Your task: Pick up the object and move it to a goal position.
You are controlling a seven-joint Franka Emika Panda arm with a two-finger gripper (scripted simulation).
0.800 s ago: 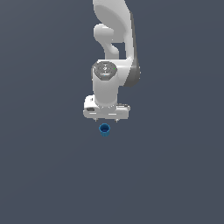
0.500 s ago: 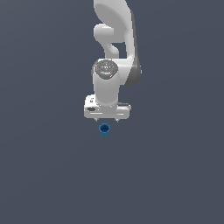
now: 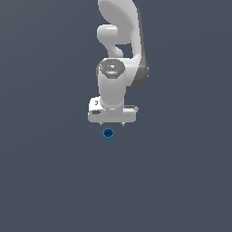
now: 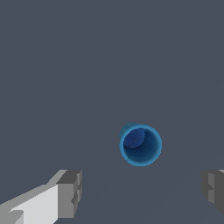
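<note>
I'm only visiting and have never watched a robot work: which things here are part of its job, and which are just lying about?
Part of the job:
- blue cup, standing free on the grey floor
- the robot's white hand, open, fingers wide apart, nothing held

Just lying about:
- nothing that I can see

Even, flat simulator light, no cast shadows or glare; soft low-resolution edges, no lens distortion

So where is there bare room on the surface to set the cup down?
Nearly everywhere: the grey surface is bare on both sides of the blue cup and in front of it. Only the spot under the open gripper is occupied; in the wrist view the cup sits ahead of the fingers.
</note>
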